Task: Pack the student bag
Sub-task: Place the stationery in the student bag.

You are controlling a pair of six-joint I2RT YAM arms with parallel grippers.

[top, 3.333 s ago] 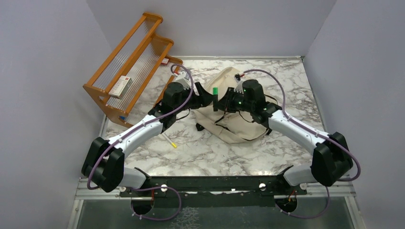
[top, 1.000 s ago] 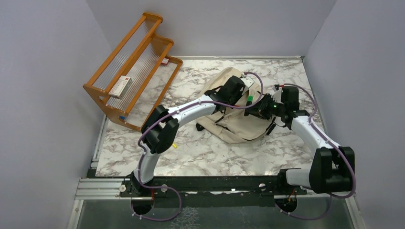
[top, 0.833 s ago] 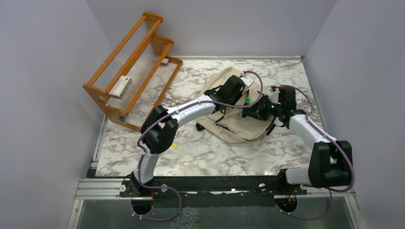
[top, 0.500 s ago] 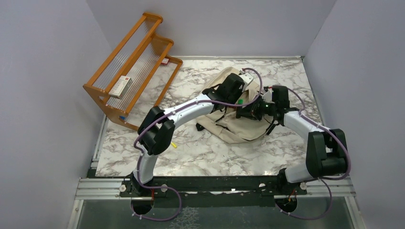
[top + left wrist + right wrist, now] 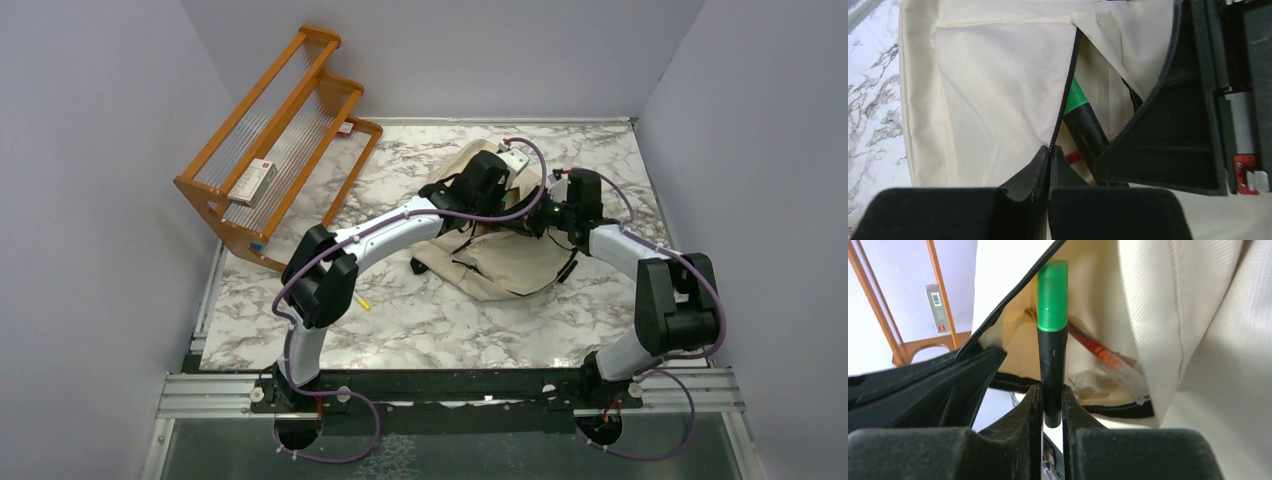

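The student bag (image 5: 500, 265) is lying flat on the marble table (image 5: 450, 320), toward its far middle, with both arms reaching over it. The left fingers (image 5: 1049, 156) are clenching the black zipper edge (image 5: 1070, 85) of a pocket and are lifting it so the mouth is gaping. The right fingers (image 5: 1035, 405) are gripping a black marker (image 5: 1052, 340) with a green cap by its lower barrel, and the capped end is pointing into that opening, seemingly partway past the zipper line in the left wrist view. A red pen (image 5: 1095, 351) is already lying inside the pocket, so packing looks under way rather than just starting. The marker is not yet released, so this insertion is reading as unfinished. Other things are waiting outside the bag: a yellow pencil (image 5: 358, 298) is lying on the table beside the left arm, and a small box (image 5: 258, 181) is sitting on the wooden rack (image 5: 290, 110) at the far left. Whether those belong in the bag I cannot tell, and the pocket is not yet zipped
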